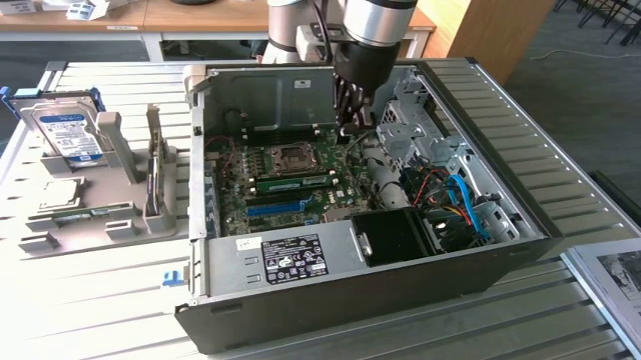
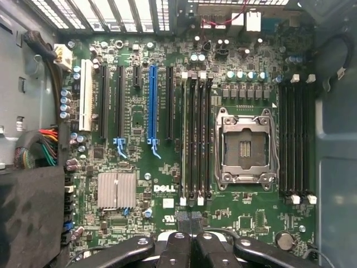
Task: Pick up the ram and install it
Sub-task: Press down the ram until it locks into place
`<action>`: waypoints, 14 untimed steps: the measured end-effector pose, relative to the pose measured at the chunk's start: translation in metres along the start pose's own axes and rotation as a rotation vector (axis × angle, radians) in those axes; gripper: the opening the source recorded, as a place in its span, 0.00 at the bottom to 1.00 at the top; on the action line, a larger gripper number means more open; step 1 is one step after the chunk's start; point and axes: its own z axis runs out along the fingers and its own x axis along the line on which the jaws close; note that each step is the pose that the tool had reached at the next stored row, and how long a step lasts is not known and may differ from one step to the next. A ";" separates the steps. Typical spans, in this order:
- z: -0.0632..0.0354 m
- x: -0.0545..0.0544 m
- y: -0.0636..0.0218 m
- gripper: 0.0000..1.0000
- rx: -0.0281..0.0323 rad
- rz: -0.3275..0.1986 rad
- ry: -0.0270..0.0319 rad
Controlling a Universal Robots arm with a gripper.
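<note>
One silver-and-black robot arm [image 1: 376, 19], exterior view: reaches down into the open dark metal computer case [image 1: 521, 247], which lies on the slatted metal tabletop [image 1: 90, 300].
black tool [image 1: 353, 126], exterior view: hangs inside the case over the green motherboard [image 1: 233, 196]; fingers pressed together, nothing between them.
thin, long green circuit-board ram [image 1: 296, 182], exterior view: sits lengthwise in a slot on the motherboard, between the square silver processor socket [image 1: 293, 156] and the long blue slot [image 1: 275, 208], apart from the tool.
grey plastic holder [image 1: 100, 225], exterior view: stands at the exterior view's left of the case and carries the upright silver hard drive with a blue label [image 1: 65, 135].
tool [image 2: 192, 237], wrist view: dark fingers [image 2: 178, 245] closed against each other, empty, above the motherboard [image 2: 139, 212].
black memory slots [image 2: 196, 139], wrist view: a bank of them runs between the processor socket [image 2: 245, 148] and the long blue slot [image 2: 152, 103].
</note>
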 end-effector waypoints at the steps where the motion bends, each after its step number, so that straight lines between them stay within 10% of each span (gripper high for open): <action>1: 0.0010 0.000 -0.0001 0.10 0.0000 0.000 0.0000; 14: 0.0128 0.000 -0.0007 0.10 0.0000 0.000 0.0000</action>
